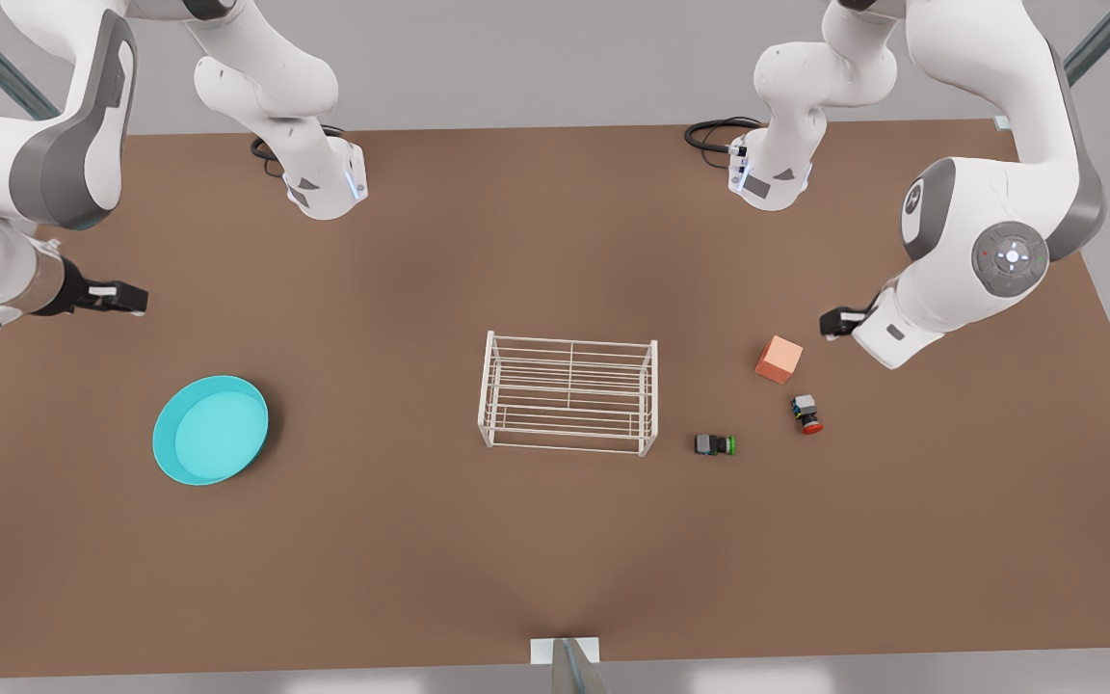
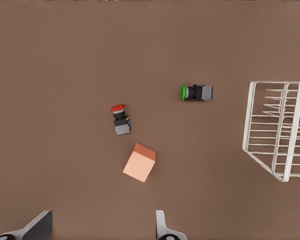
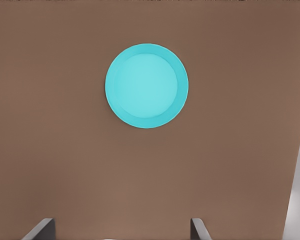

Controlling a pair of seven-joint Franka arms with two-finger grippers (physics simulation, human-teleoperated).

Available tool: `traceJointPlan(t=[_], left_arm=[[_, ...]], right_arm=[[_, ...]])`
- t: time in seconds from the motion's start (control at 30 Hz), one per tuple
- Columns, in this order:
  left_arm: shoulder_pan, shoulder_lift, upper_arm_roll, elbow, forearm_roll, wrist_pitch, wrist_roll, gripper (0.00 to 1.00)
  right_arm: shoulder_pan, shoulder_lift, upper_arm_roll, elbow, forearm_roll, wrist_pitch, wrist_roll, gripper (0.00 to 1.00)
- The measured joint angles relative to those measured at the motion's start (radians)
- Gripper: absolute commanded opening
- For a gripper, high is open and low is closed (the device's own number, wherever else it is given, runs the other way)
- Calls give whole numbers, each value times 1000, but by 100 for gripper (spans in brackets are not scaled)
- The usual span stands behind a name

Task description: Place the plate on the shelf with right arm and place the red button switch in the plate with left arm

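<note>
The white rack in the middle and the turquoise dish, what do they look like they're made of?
The small white wire rack looks like thin metal rod with a matt white coating: slim straight bars, four corner posts, open gaps throughout. The round, shallow turquoise dish could be plastic or glazed ceramic: one even colour, smooth surface, soft sheen, raised rim. As these are rendered pictures, neither can be told for sure.

My two arms are glossy white rounded shells with grey joint bands; one grey round joint cap [image 1: 1009,257] carries small lit markings. Black cables [image 1: 715,133] coil at my bases. My left gripper [image 1: 833,322] and right gripper [image 1: 126,299] are black.
</note>
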Motion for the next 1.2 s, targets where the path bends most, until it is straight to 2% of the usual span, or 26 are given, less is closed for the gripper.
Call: traceJointPlan(t=[0.07, 0.23, 0.33, 0.5, 0.93, 1.2], left_arm=[[0, 0, 0, 0, 0, 6, -7, 100], [0, 0, 1, 0, 0, 16, -21, 100], [0, 0, 2, 0, 0, 18, -27, 100], [0, 0, 3, 0, 0, 20, -36, 100], [3, -1, 5, -1, 0, 19, -51, 100], [2, 6, 15, -2, 1, 17, -57, 100]], right_arm=[[4, 30, -9, 15, 7, 10, -6, 100], [-187, 357, -21, 164, 117, 66, -82, 100], [-222, 450, -20, 153, 201, 146, -134, 100], [-251, 472, -21, 15, 242, 300, -223, 100], [-332, 526, -17, -207, 296, 732, -436, 100], [-333, 553, -17, -270, 374, 855, -512, 100]])
